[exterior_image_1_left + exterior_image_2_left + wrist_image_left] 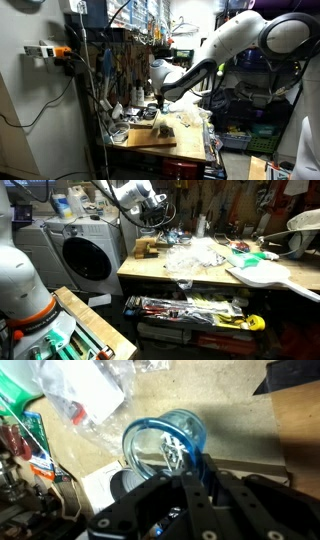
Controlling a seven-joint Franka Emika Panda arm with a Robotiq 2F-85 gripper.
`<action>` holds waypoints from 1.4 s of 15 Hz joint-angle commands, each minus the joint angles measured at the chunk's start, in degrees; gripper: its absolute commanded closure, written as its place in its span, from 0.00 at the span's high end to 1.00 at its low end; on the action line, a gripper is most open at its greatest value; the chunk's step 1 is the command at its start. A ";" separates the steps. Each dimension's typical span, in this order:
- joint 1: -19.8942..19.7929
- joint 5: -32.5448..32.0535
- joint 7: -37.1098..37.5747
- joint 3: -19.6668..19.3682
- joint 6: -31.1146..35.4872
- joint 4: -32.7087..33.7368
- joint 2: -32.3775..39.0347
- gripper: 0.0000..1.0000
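Note:
In the wrist view my gripper (196,472) is shut on the rim of a clear cup with a blue edge (160,442). The cup lies tilted with its mouth toward the camera, over the wooden bench top (235,425). A crumpled clear plastic bag (85,388) lies just beyond the cup. In both exterior views the gripper (158,100) (155,218) hangs low over the back end of the workbench (200,272). The cup itself is too small to make out there.
Crumpled plastic wrap (195,252), a green item (250,255) and a white board-like object (265,275) lie on the bench. A washing machine (85,255) stands beside it. Tools hang on the wall behind (125,60). A dark box (295,375) sits near the cup.

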 commanded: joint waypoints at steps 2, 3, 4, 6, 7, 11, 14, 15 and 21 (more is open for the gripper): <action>0.33 -2.01 6.79 -0.05 -1.94 -4.79 -2.96 0.03; 0.16 -1.35 7.42 0.13 -1.61 -5.52 -3.05 0.03; 0.13 -1.13 8.57 0.16 -1.41 -6.20 -3.00 0.03; 0.15 -1.43 10.80 0.01 -0.99 -7.33 -2.96 0.03; 0.38 -2.22 12.33 -0.27 -1.45 -7.72 -2.98 0.03; 0.31 -2.70 16.08 -0.56 -1.19 -9.30 -2.99 0.03; 0.25 -3.58 18.47 -0.91 -1.02 -9.69 -2.60 0.03; 0.33 -4.39 19.57 -1.15 -0.99 -9.83 -2.45 0.03; -0.08 -5.19 21.59 -1.26 -1.23 -10.42 -2.25 0.03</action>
